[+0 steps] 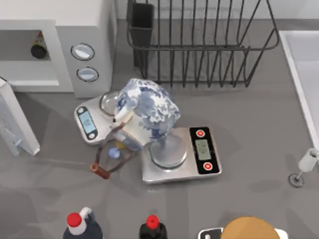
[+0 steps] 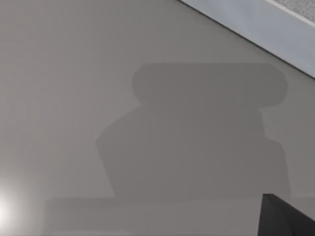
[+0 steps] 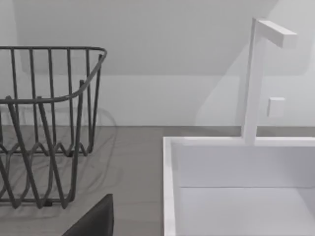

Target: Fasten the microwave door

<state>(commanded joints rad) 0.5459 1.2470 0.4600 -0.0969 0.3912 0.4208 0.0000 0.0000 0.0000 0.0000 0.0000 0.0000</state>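
Observation:
The microwave [image 1: 84, 30] stands at the back left of the table, with two round dials [image 1: 82, 52] on its front panel. Its pale cavity [image 1: 25, 64] is exposed, and a small dark item [image 1: 39, 47] lies inside. The microwave door [image 1: 15, 119] is open, swung out toward the front at the left edge. A dark part of my left gripper [image 2: 286, 217] hangs over bare grey table. A dark part of my right gripper [image 3: 93, 221] shows near the dish rack [image 3: 44, 128] and the white sink [image 3: 236, 187].
A blue-and-white teapot [image 1: 147, 112] sits across two silver scales [image 1: 88, 122] [image 1: 199, 154] in the middle. Its brown handle reaches out before them. The black wire rack [image 1: 199, 45] stands behind, bottles [image 1: 79, 226] [image 1: 152, 229] and a round wooden thing [image 1: 249, 230] in front.

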